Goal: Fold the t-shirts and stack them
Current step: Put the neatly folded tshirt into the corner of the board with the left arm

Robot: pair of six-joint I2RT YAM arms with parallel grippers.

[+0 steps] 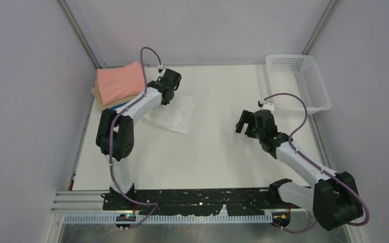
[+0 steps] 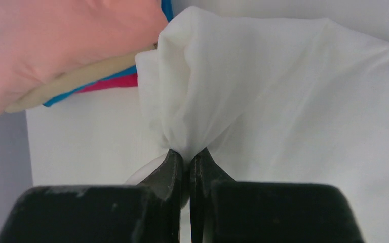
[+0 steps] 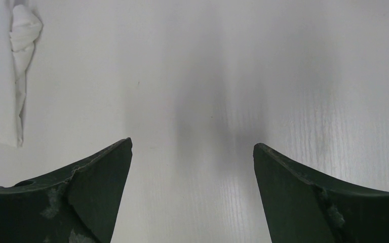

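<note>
A white t-shirt (image 1: 174, 115) lies folded on the table at the back left, and its cloth (image 2: 283, 91) fills most of the left wrist view. My left gripper (image 2: 187, 154) is shut on a bunched edge of it, the fabric gathered into a peak between the fingers. In the top view that gripper (image 1: 168, 87) sits at the shirt's far left corner. Just left of it stands a stack of folded t-shirts (image 1: 119, 83): salmon-pink (image 2: 61, 40) on top, then tan, blue and magenta layers. My right gripper (image 1: 244, 123) hovers open over bare table, with a corner of the white t-shirt (image 3: 0, 71) to its left.
A white perforated plastic basket (image 1: 299, 81) stands at the back right corner. Grey walls close in the table (image 1: 218, 157) on the left, back and right. The black rail with both arm bases runs along the near edge.
</note>
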